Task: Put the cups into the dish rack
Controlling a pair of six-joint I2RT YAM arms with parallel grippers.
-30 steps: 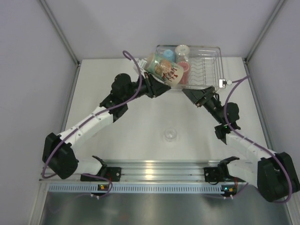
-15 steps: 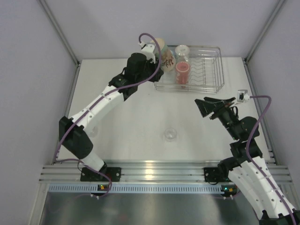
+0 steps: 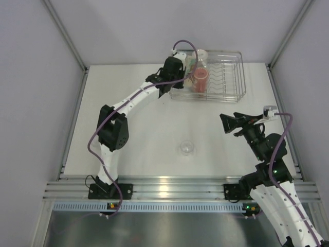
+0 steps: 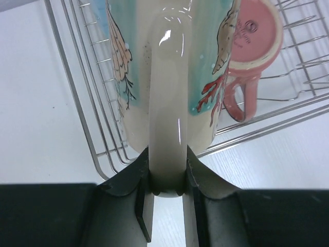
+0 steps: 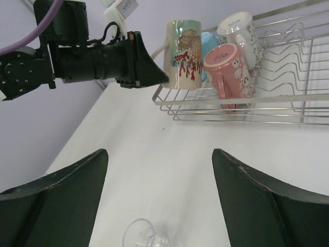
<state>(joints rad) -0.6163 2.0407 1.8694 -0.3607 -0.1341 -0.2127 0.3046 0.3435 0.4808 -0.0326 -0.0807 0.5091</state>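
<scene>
1. Left claw (image 4: 167,175) has swung the cream floral ceramic mug (image 5: 184,46), clamped by its handle, to the silver wire dish rack (image 3: 234,77) at the surface's (image 3: 144,134) far edge.
2. Right claw (image 3: 230,122) has retracted, jaws spread wide, holding nothing.

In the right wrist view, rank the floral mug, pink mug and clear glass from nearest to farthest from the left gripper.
1. floral mug: handle in the left gripper.
2. pink mug: in the dish rack, alongside.
3. clear glass: on the table, bottom edge.

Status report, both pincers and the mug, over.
Left pincer shut on mug handle. Mug upside down over rack corner, pink cup beside it. Right pincer open, empty. Glass on table.
</scene>
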